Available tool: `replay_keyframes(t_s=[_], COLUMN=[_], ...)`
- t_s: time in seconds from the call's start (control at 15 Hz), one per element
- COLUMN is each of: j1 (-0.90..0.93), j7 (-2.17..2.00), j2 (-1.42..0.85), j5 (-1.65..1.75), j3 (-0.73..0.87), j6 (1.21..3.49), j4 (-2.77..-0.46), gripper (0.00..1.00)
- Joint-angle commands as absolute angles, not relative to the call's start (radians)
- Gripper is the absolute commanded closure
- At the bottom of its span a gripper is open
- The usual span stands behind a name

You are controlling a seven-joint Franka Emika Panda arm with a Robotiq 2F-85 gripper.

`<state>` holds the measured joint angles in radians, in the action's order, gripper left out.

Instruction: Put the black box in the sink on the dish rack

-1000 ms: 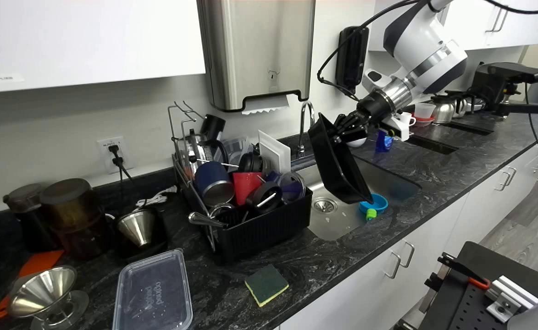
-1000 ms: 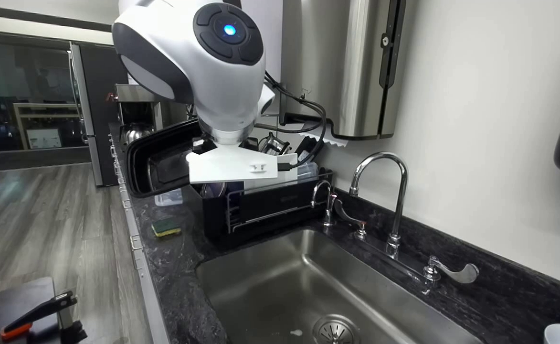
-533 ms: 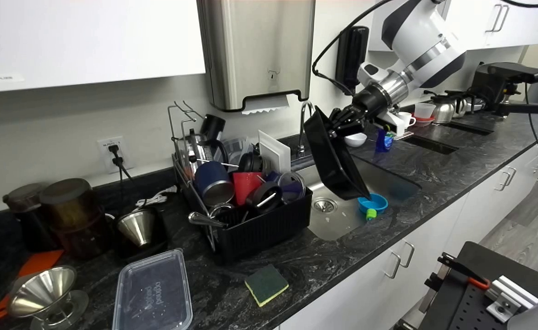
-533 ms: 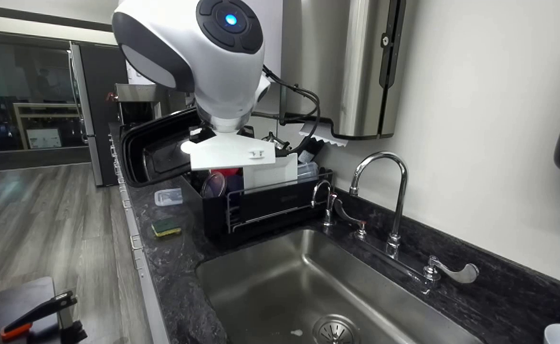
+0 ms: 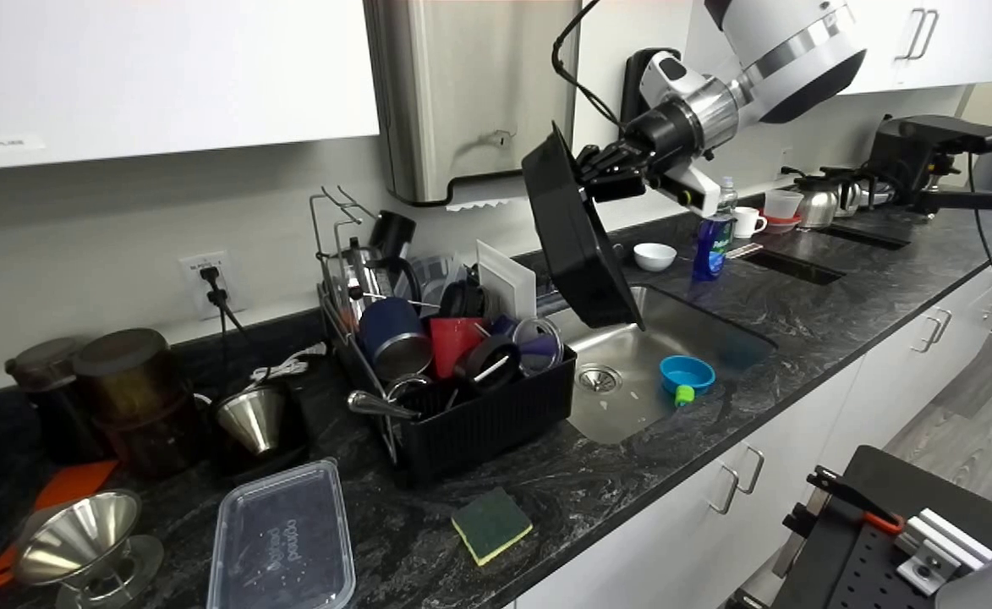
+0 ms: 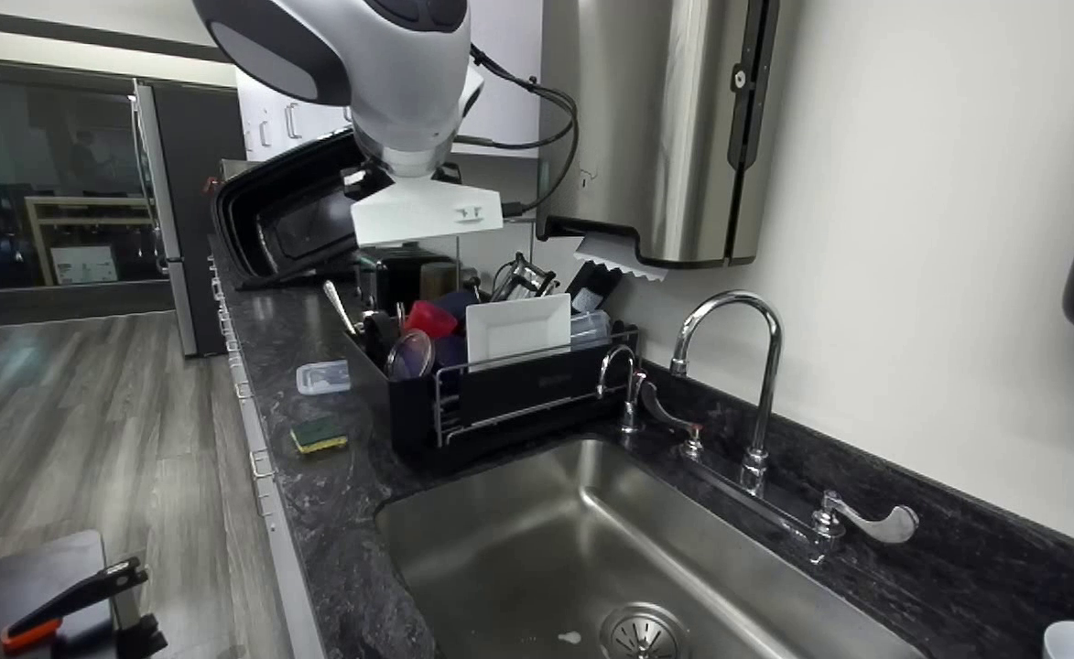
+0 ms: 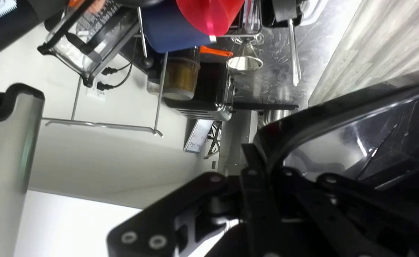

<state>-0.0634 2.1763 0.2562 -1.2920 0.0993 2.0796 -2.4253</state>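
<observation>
Raised since: shallow black rectangular plastic container (image 5: 576, 244), rim pinched in black gripper (image 5: 589, 175), long axis running roomward; black chrome-wired dish rack (image 5: 496, 427) lies lower (offset, I judge).

Dark countertop (image 5: 415, 550), on it dish rack (image 5: 496, 427), sponge (image 5: 492, 523), clear container (image 5: 284, 541)
</observation>
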Motion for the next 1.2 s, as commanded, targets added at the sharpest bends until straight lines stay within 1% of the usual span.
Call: replay_keyframes(t_s=[0.0, 0.67, 1.13], j1=[-0.050, -0.020, -0.013], j7=[2.253, 2.476, 2.664], j2=[0.276, 0.297, 0.278], j5=[-1.374, -1.458, -1.579], j3=[0.080, 0.030, -0.006], j6=[2.080, 2.060, 2.112], j4=[-2.438, -2.452, -2.433], gripper=[0.99, 0.99, 0.99])
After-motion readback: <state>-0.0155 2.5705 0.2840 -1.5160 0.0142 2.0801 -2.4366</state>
